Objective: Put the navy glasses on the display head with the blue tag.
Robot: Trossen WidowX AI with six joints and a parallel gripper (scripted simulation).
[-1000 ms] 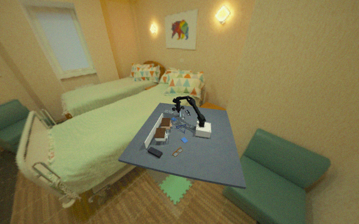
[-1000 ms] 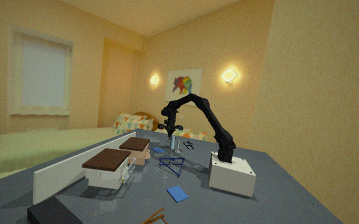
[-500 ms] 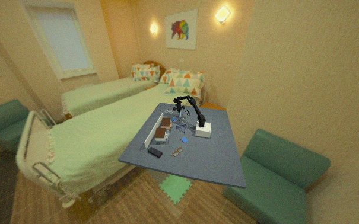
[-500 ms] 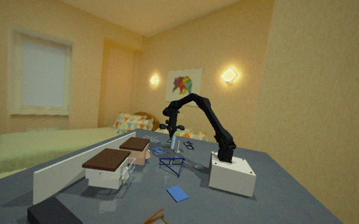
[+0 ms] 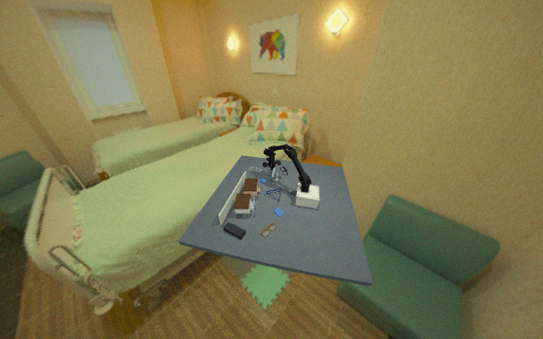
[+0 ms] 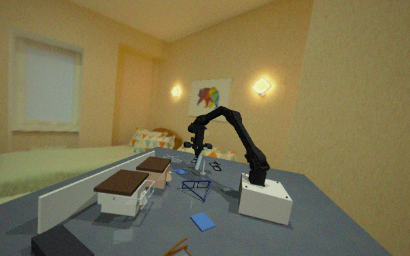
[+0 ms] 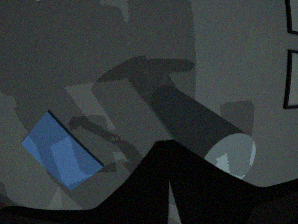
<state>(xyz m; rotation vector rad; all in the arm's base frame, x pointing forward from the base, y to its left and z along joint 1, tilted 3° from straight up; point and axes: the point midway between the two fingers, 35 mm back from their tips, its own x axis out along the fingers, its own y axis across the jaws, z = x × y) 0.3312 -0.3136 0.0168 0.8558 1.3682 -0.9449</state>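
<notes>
The navy glasses (image 5: 275, 190) (image 6: 196, 181) rest on the table in front of the heads, temples spread. The near head (image 5: 242, 206) (image 6: 119, 204) is white under a brown top and wears pale clear glasses. The far head (image 5: 251, 187) (image 6: 158, 179) is pinkish under a brown top, with no glasses visible on it. The tags are too small to tell surely. My gripper (image 5: 273, 169) (image 6: 197, 156) (image 7: 165, 148) is shut and empty, pointing down beyond the navy glasses. A light-blue cylinder (image 6: 198, 162) (image 7: 232, 156) leans right beside its fingertips; whether they touch is unclear.
A thin white post (image 6: 203, 167) stands beside the cylinder. Black glasses (image 5: 284, 170) and pale glasses (image 5: 255, 169) lie at the back. Blue cloths (image 5: 278, 212) (image 6: 180, 171) (image 7: 62, 150) lie flat. Orange glasses (image 5: 268, 230) and a dark case (image 5: 234, 230) are near the front. A white panel (image 6: 78, 196) stands behind the heads.
</notes>
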